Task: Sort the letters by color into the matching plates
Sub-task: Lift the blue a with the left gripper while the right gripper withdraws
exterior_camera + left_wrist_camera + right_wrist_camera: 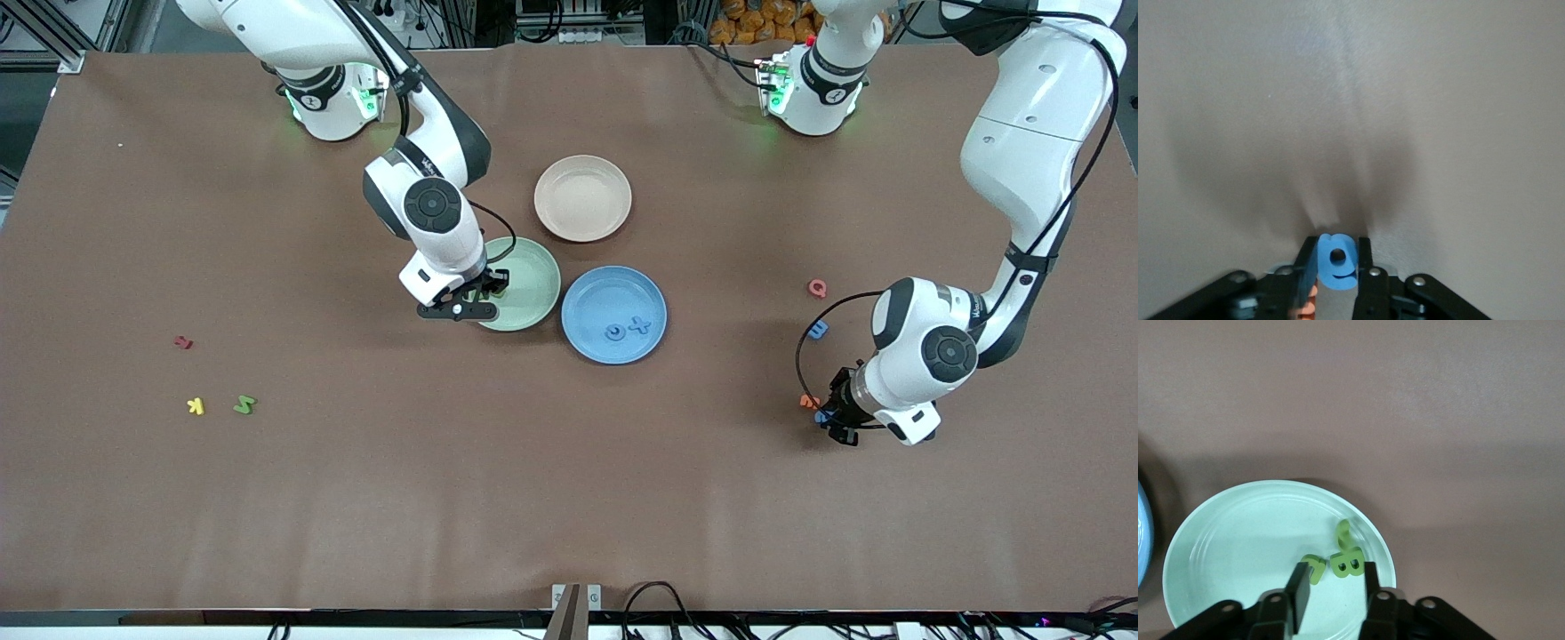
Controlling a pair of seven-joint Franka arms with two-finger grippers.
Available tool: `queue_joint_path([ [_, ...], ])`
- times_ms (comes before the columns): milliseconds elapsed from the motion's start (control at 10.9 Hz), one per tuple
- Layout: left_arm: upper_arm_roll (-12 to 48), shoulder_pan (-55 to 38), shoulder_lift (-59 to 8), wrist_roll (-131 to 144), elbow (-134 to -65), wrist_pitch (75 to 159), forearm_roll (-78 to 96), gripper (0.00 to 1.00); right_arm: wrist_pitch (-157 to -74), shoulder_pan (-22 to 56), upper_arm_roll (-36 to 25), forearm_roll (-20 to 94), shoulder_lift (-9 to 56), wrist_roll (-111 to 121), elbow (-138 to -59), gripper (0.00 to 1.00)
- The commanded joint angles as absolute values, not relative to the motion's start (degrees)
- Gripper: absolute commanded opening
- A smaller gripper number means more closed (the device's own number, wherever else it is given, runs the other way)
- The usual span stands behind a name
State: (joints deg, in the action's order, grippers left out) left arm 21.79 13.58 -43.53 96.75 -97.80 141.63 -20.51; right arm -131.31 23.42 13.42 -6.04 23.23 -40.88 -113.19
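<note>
My left gripper [830, 423] is down at the table near the left arm's end, shut on a blue letter [1337, 261] that lies flat between its fingers. A second blue letter [817, 330] lies on the table farther from the front camera. The blue plate [605, 293] holds two blue letters [615, 332] [639, 325]. My right gripper [1334, 587] hangs open just over the mint green plate [1238, 540]. Three green letters lie in that plate below it, among them a B [1347, 562]. One dark green letter [244, 404] lies on the table toward the right arm's end.
An orange letter [807, 401] lies right beside the left gripper, and a red Q [817, 288] is farther from the front camera. A yellow letter [196, 406] and a red one [183, 341] lie near the green letter. A beige-pink plate [582, 197] stands near the bases.
</note>
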Motion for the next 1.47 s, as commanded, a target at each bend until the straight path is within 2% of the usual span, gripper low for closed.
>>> queue_joint_path([
  [0,21.53,13.18,-43.86,95.63,-97.91,141.59,-21.35,0.0,-130.52,23.82,13.1,-6.77,23.82,-42.01,-111.62,1.0],
  [184,21.45,13.18,-43.25,94.92,-97.82,140.63,-21.44,0.0,-130.52,23.73,13.1,-6.77,23.82,-42.01,-111.71,1.0],
  [553,22.06,13.18,-42.54,93.52,-92.74,131.33,-22.59,0.0,-130.61,21.37,13.01,-8.87,23.82,-40.87,-111.71,1.0],
  [921,23.29,12.92,-42.01,93.34,-92.37,129.65,-22.94,0.0,-130.61,13.73,13.1,-8.96,23.47,-32.28,-110.74,1.0],
  [1382,23.64,7.83,-39.9,93.78,-92.46,124.99,-22.33,0.0,-129.9,4.59,10.82,-8.96,23.55,-18.84,-108.02,1.0],
])
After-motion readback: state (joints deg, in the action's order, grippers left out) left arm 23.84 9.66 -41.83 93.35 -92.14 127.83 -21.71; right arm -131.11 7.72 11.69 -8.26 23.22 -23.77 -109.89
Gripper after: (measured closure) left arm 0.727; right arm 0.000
